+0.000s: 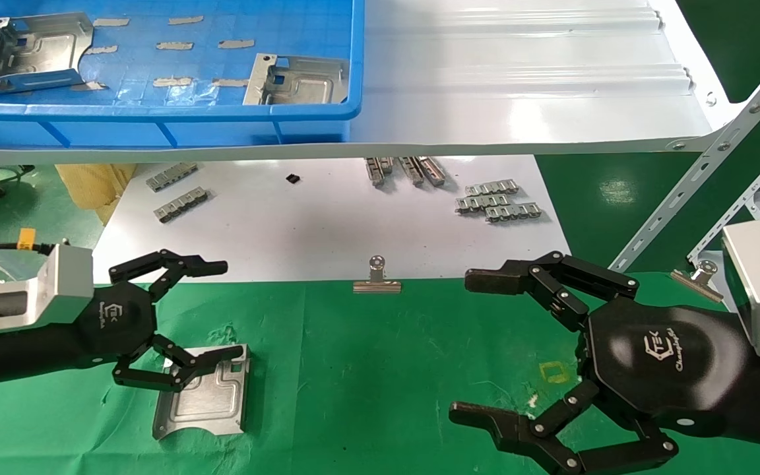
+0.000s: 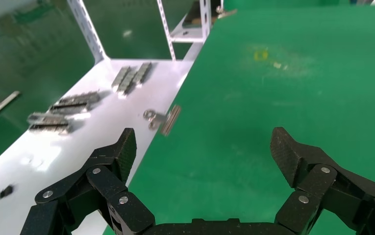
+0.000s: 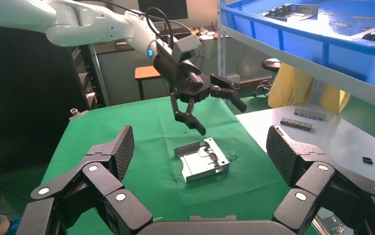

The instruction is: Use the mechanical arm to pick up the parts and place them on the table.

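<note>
At lower left, my black two-fingered left gripper (image 1: 179, 323) hangs spread wide above a silver stamped sheet-metal plate (image 1: 203, 394) lying flat on the wrinkled green cloth table (image 1: 380, 369). At lower right, my right gripper (image 1: 479, 346) is likewise splayed, empty.

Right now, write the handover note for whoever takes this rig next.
Left gripper: open, empty, above one part that lies flat on the green table; the right wrist view shows it clear of the plate.
Right gripper: open, empty, over the table.
Done: one part is on the table.
Left: two parts in the blue tray on the shelf, one at its left end, one near its right wall.
</note>
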You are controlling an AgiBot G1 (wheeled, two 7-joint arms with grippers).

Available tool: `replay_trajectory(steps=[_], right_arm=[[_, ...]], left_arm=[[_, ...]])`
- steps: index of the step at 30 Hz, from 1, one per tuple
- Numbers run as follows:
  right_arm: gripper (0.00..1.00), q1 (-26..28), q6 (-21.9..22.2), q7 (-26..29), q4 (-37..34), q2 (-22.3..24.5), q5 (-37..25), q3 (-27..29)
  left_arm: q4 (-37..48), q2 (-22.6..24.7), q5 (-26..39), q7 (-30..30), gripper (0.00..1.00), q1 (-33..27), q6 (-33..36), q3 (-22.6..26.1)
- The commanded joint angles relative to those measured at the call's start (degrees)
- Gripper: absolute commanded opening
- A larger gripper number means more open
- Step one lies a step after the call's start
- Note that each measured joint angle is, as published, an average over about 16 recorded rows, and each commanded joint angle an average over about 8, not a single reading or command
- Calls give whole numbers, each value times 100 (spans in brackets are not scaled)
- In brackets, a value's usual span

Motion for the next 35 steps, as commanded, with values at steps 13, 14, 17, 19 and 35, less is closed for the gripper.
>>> replay_trajectory(steps=[13, 14, 17, 19, 35], right_arm=[[100, 0, 0, 0, 0, 0, 0, 0], [100, 0, 0, 0, 0, 0, 0, 0], [100, 0, 0, 0, 0, 0, 0, 0], [100, 0, 0, 0, 0, 0, 0, 0], [100, 0, 0, 0, 0, 0, 0, -1]], left_arm=[[-1511, -264, -350, -1197, 100, 659, -135, -690], [-1616, -283, -374, -1280, 100, 705, -144, -738], [-1939, -339, -449, -1536, 100, 846, -173, -886], [-2158, -377, -499, -1709, 100, 941, -192, -986], [-3718, -650, -860, -2945, 100, 1621, -332, -1698]])
